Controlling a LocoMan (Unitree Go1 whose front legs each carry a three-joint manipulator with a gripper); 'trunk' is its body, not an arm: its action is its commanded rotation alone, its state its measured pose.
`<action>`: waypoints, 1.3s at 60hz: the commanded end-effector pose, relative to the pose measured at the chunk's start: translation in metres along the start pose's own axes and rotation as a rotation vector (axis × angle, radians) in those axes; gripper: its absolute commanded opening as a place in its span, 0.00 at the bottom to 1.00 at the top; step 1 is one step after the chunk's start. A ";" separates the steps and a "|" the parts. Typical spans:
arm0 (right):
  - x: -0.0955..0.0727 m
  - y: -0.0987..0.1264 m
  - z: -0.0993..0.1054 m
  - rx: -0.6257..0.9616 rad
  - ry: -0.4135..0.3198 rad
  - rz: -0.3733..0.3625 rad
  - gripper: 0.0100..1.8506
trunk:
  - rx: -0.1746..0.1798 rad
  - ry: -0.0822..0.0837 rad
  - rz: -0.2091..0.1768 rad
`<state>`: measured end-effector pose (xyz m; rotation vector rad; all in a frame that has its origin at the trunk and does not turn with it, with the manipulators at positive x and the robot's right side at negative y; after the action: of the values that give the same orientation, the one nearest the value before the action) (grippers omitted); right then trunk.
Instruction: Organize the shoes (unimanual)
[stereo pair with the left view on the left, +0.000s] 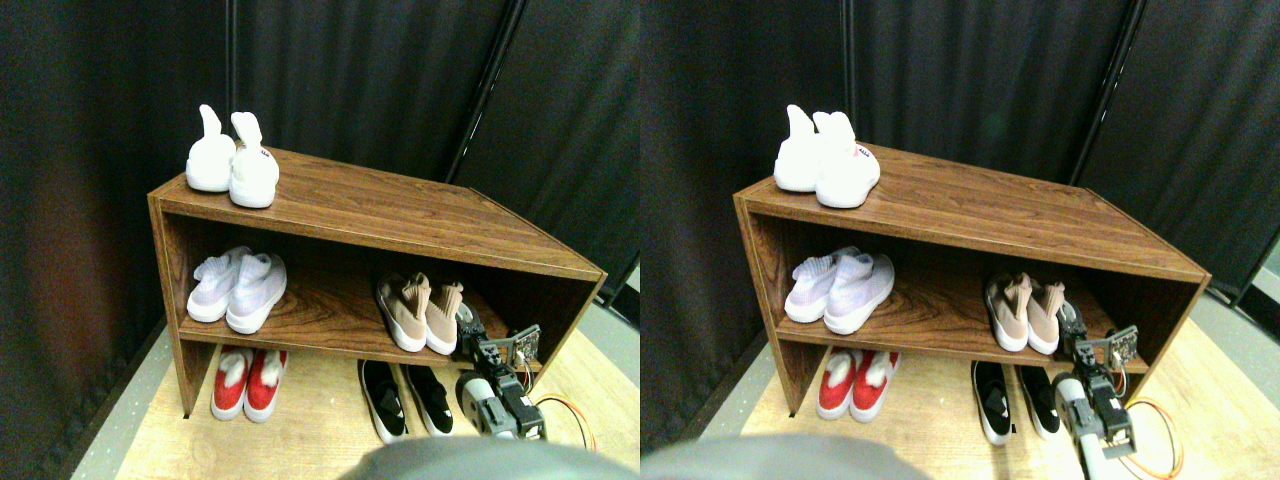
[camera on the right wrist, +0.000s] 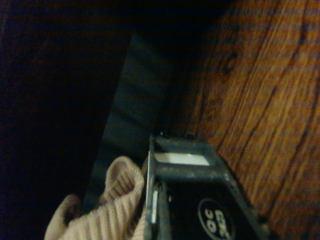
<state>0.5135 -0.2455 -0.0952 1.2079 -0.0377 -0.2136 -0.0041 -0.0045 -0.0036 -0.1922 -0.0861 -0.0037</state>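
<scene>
While your right gripper (stereo pair with the left view on the left: 470, 325) crowds the ribbed collar (camera on the right wrist: 117, 197), probably after setting the shoe down, I cannot tell whether it's clenched. The beige-tan sneakers (stereo pair with the left view on the left: 420, 312) sit paired on the middle shelf (stereo pair with the left view on the left: 320, 310); the lilac-white pair (stereo pair with the left view on the left: 238, 288) lies to their left.

shelf (stereo pair with the left view on the left: 400, 215) | top: white pair (stereo pair with the left view on the left: 232, 160) | middle: lilac pair (stereo pair with the left view on the left: 240, 290), beige shoes (stereo pair with the left view on the left: 420, 312)

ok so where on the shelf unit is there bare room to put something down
Most of the top board, right of the white pair. Middle shelf: the gap between the lilac pair and the beige shoes. Crowded at the right gripper, beside those shoes.
</scene>
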 end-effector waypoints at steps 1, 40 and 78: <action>-0.005 -0.003 -0.007 -0.017 0.029 -0.025 0.03 | -0.018 0.014 0.017; -0.014 0.011 0.046 -0.155 -0.001 0.116 0.03 | 0.024 0.006 -0.033; -0.134 0.027 0.068 -0.160 0.214 0.370 0.03 | 0.032 0.045 -0.056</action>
<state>0.4178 -0.2825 -0.0415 1.0305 -0.0522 0.1740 -0.0022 -0.0072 -0.0066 -0.1299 -0.0675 -0.0608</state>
